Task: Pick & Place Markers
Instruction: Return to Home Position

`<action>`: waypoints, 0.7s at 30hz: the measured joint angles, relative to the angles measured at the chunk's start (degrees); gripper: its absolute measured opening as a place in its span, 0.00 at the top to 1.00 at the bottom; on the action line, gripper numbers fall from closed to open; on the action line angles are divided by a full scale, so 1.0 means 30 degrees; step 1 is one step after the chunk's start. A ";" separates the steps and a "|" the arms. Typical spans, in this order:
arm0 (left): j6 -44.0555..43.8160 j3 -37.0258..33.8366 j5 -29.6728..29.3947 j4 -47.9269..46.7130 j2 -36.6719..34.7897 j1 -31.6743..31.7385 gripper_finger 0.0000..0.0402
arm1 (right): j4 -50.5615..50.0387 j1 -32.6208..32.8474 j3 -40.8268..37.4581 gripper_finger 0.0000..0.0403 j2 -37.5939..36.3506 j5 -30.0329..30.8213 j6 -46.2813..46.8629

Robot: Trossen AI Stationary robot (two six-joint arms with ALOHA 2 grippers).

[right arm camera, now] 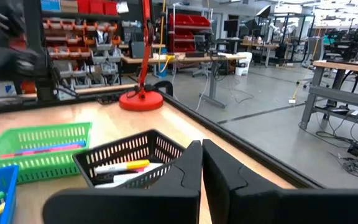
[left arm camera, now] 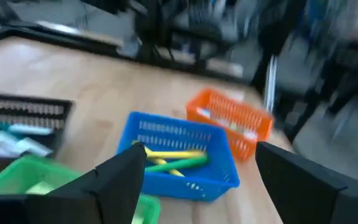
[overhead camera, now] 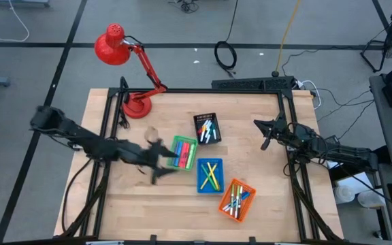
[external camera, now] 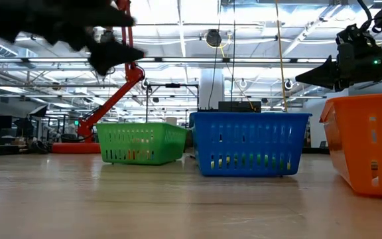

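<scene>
Above table [overhead camera: 148, 211], left claw [overhead camera: 160, 158] hovers spread beside green basket [external camera: 141, 143]; right claw [right arm camera: 201, 144] closed.

Markers [right arm camera: 122, 167] in black basket [right arm camera: 114, 151], more in green basket [right arm camera: 45, 165] beside it

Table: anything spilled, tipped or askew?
Nothing spilled. The green basket, blue basket, black basket and orange basket stand upright with the markers inside. Only the orange one sits turned. Left gripper is open beside the green basket; right gripper is shut at the table edge.
</scene>
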 joint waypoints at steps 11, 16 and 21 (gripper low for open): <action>-0.1007 -0.8624 0.0507 0.5767 -0.8706 0.0883 0.27 | 0.0041 0.0003 0.0004 1.00 0.0437 0.0012 0.0000; -0.0070 -0.8591 0.0547 0.2327 -1.1912 0.0904 0.25 | 0.0071 0.0003 0.0004 1.00 0.0451 0.0016 0.0000; 0.0746 -0.8589 0.0477 -0.1591 -1.4534 0.0909 0.23 | 0.0059 0.0003 0.0004 1.00 0.0507 0.0006 0.0000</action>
